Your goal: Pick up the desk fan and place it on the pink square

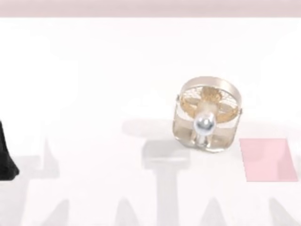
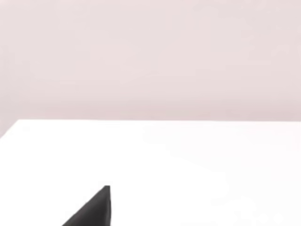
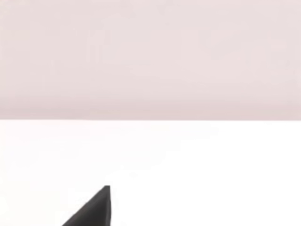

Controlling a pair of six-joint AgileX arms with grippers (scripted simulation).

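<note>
The desk fan (image 1: 207,115) stands on the white table right of centre. It is pale gold, with a round wire cage, golden blades, a shiny silver hub and a squarish base. The pink square (image 1: 268,159) lies flat near the table's right edge, to the right of the fan and nearer the front, apart from it. My left arm (image 1: 5,157) shows only as a dark shape at the left edge, far from the fan. My right arm is out of the top view. Each wrist view shows only a dark tip of its own gripper, the left gripper (image 2: 96,212) and the right gripper (image 3: 96,212), over bare white table; neither shows the fan.
Grey shadow shapes (image 1: 164,160) lie across the front of the white table (image 1: 94,84). A pale pink wall (image 1: 150,7) runs along the far edge.
</note>
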